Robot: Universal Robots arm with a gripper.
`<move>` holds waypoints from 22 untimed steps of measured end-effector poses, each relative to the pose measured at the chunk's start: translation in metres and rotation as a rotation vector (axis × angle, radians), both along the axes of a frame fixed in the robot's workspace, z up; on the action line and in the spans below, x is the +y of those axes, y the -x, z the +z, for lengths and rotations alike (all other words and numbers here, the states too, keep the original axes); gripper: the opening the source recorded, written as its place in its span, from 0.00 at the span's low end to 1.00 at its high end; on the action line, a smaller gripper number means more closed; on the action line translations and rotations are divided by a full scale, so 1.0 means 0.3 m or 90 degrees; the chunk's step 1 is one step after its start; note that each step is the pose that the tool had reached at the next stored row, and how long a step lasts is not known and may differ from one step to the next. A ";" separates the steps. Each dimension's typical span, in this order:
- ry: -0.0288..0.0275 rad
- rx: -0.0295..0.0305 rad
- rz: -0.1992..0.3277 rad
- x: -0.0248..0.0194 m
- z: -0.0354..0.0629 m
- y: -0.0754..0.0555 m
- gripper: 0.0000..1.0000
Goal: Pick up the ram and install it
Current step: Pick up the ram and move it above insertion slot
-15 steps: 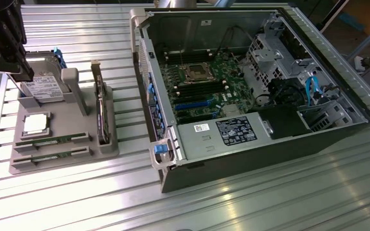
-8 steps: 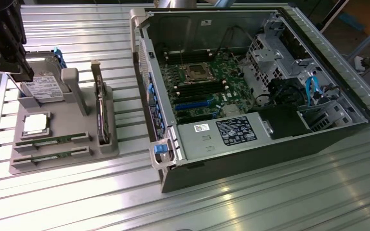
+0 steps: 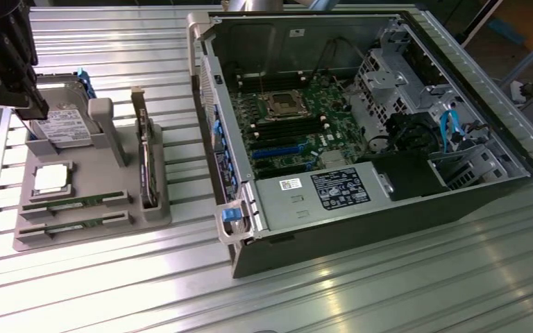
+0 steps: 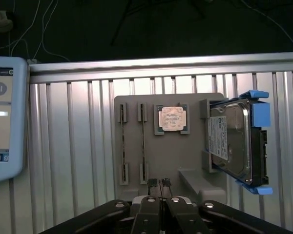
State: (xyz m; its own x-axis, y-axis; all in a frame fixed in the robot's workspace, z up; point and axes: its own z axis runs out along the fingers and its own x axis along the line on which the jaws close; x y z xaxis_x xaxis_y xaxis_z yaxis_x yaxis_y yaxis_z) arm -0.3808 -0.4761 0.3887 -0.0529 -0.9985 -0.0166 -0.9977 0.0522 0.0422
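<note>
Exterior view: the gripper (image 3: 35,111) hangs over the far end of the grey parts holder (image 3: 141,220), above the hard drive (image 3: 63,125) and well apart from the open computer case (image 3: 359,229). In the wrist view its fingers (image 4: 149,214) are pressed together with nothing between them. I record it as clenched and empty.

Location of task item: 2 sticks of ram (image 3: 72,202) sit on edge in their slots at the end of the holder nearest the exterior camera, just beside the CPU (image 3: 52,177). In the wrist view the 2 sticks (image 4: 143,146) run side by side. The gripper's tips only appear close to the end of 1 stick in that view, being high above the holder; as far as I can judge, they are not touching it.

Progress: 0 of 2 steps complete. No stick is lifted. The memory slots on the motherboard (image 3: 290,118) look unfilled to me. Pick-up and installation both remain outstanding.
</note>
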 end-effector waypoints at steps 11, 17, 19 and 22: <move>0.0000 0.0000 0.000 -0.017 0.000 0.000 0.24; 0.0000 0.0000 0.000 -0.017 -0.008 0.000 0.24; 0.0000 -0.0001 0.000 -0.020 -0.019 0.000 0.24; 0.0001 0.0000 0.000 -0.027 -0.032 0.000 0.24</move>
State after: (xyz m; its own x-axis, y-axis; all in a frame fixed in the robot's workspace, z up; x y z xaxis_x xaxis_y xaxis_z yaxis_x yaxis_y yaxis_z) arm -0.3809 -0.4841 0.3792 -0.0529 -0.9985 -0.0164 -0.9977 0.0522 0.0422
